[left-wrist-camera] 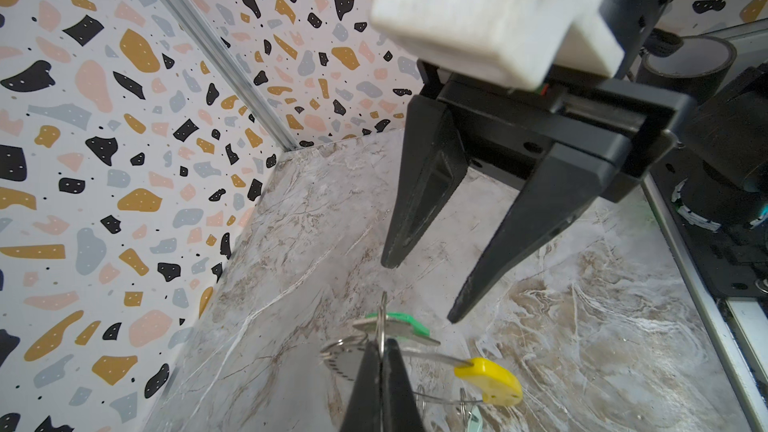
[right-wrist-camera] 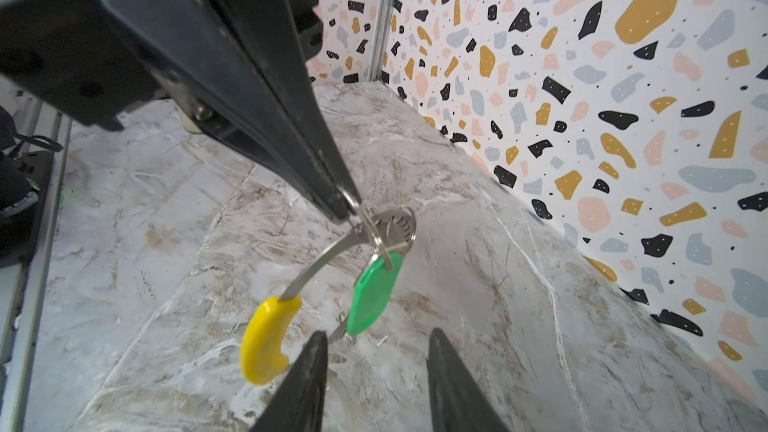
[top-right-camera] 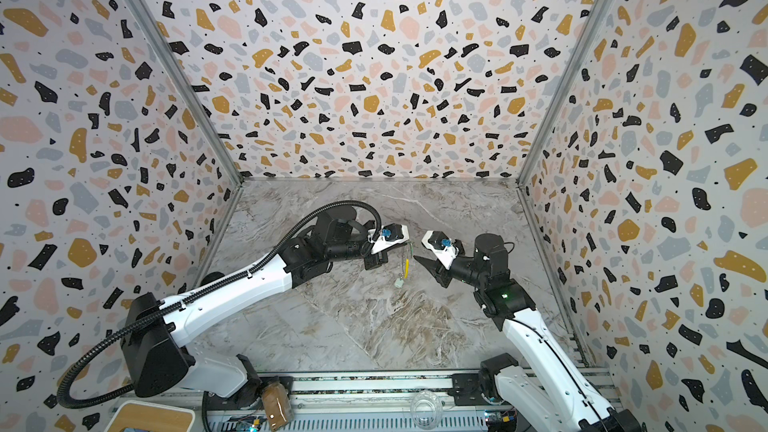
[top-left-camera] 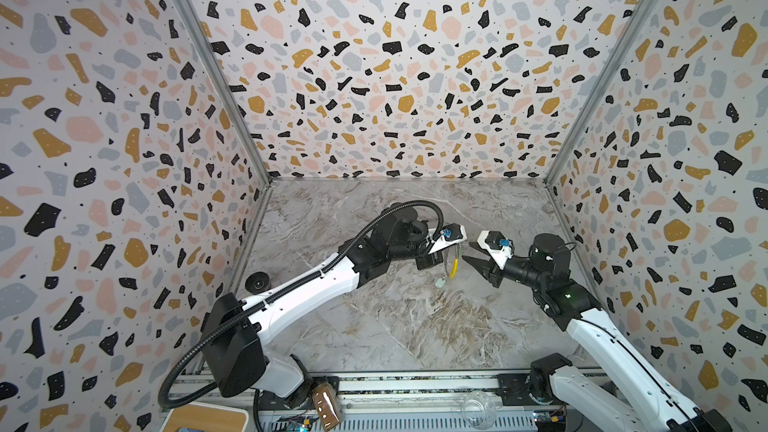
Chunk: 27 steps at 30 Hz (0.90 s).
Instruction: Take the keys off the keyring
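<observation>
The left gripper (right-wrist-camera: 347,206) has its jaws fully together on the keyring (right-wrist-camera: 320,261), so the thin hoop hangs below the tips with its yellow sleeve (right-wrist-camera: 266,338) and green tag (right-wrist-camera: 374,292); the pale tag (top-left-camera: 440,283) dangles lowest. The right gripper (left-wrist-camera: 422,292) is part open and empty, just beside the green tag. The ring looks light, stiff, slippery and prone to swing, so the flat plastic tag seems the surest hold.

You face terrazzo-print walls (top-left-camera: 374,56) on three sides, a grey marble floor (top-left-camera: 415,326) lower centre, and a metal rail (top-left-camera: 415,386) along the bottom edge.
</observation>
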{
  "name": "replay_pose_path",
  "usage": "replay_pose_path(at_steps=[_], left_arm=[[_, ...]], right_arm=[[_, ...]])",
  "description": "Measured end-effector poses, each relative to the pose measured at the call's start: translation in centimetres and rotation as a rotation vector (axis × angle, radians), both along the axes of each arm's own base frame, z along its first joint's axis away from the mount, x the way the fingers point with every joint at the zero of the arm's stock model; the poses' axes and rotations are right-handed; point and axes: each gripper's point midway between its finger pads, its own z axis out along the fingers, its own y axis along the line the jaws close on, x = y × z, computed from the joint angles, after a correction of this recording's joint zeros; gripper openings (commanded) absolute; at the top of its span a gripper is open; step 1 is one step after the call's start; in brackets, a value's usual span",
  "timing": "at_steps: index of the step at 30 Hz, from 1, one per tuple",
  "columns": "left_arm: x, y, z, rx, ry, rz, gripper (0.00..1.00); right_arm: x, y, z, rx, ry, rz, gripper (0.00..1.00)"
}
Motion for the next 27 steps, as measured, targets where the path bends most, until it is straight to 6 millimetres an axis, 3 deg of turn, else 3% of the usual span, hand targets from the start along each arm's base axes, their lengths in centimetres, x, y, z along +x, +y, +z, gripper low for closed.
replay_pose_path(at_steps=[11,20,27], left_arm=[[0.2,-0.2,0.3,-0.039,0.012,0.011,0.00],[0.4,-0.4,0.9,-0.077,0.016,0.019,0.00],[0.1,-0.3,1.1,-0.087,0.024,0.002,0.00]], right_arm=[[0.2,1.5,-0.1,0.037,0.036,0.038,0.40],[0.8,1.3,0.4,0.046,0.010,0.007,0.45],[-0.3,0.5,-0.3,-0.021,-0.014,0.030,0.47]])
